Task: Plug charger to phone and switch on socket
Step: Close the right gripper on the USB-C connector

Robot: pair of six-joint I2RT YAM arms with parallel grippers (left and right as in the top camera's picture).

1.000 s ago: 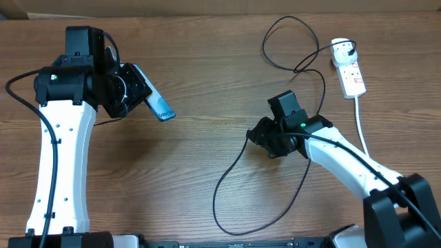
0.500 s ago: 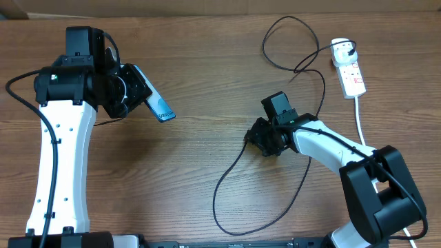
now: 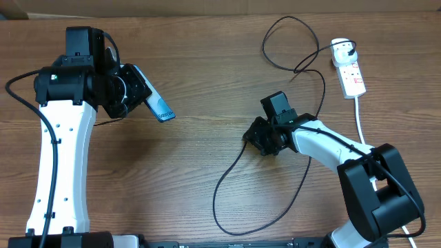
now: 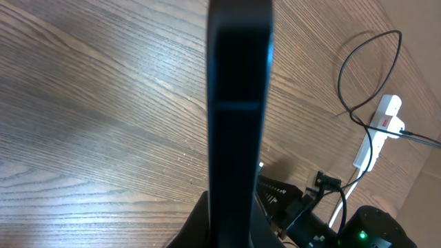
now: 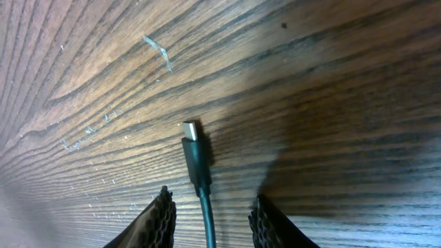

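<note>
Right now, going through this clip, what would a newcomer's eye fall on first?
The left gripper holds a slim black-rimmed smartphone tilted, at the left of the wooden table. Mid-table, the right gripper stands open astride a thin black charger cable, whose metal connector tip lies on the wood. A small white extension strip with red markings lies far right.

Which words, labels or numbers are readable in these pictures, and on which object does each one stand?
None can be read for certain.
On the phone: small pale print on its blue screen, too blurred to read.
On the socket: red markings, too small to read.
</note>
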